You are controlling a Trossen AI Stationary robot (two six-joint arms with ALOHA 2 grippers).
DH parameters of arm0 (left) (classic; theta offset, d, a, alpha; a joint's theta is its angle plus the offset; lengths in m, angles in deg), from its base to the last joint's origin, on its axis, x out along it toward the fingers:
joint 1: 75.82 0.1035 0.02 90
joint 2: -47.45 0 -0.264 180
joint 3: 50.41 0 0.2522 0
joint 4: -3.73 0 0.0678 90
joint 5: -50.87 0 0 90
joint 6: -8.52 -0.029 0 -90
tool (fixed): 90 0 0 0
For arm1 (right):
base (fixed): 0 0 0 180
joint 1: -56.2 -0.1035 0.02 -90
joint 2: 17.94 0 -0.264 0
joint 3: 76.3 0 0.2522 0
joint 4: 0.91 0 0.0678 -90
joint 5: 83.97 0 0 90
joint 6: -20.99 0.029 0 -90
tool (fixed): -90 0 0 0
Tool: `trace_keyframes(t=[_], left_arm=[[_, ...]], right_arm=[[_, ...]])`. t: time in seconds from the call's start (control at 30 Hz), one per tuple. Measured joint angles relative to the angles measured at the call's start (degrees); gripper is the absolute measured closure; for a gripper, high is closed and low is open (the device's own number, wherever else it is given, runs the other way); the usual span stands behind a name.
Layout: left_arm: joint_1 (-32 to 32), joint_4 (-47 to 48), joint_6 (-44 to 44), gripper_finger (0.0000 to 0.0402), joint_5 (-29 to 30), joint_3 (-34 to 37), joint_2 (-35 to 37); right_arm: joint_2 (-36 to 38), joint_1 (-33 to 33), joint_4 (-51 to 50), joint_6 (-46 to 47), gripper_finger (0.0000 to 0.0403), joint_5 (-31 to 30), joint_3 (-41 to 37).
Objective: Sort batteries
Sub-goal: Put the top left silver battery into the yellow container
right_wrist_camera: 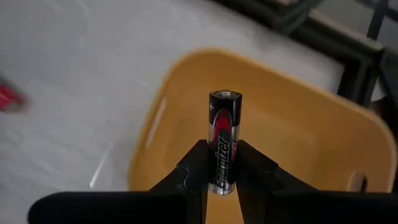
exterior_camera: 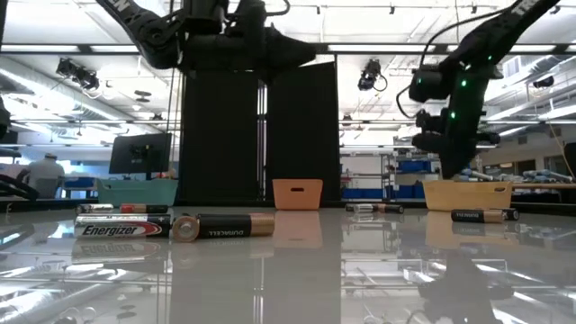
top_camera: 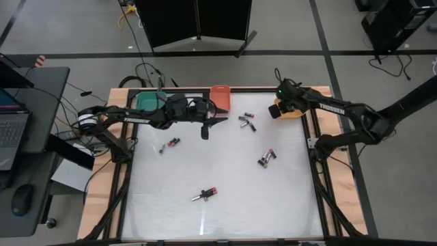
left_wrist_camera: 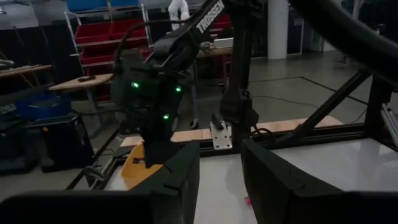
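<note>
Black-and-red Energizer battery stands pinched upright in the right gripper, above the yellow bin at the bench's two o'clock corner. Left gripper, fingers spread, hovers near twelve o'clock.

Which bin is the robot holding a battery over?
The yellow bin at the table's far right corner. The right gripper holds a battery above it; the green bin and orange bin have none overhead.

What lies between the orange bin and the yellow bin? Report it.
High view: four batteries lie on the table between the orange bin and the yellow bin.
</note>
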Motion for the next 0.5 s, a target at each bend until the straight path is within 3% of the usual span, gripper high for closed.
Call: trace_keyframes(t=[0.5], left_arm=[[0.43,-0.57,1.93,0.0278,1.51,4.72,4.95]], right_arm=[[-9.28,3.86,1.69,2.12,0.0337,0.11,0.42]])
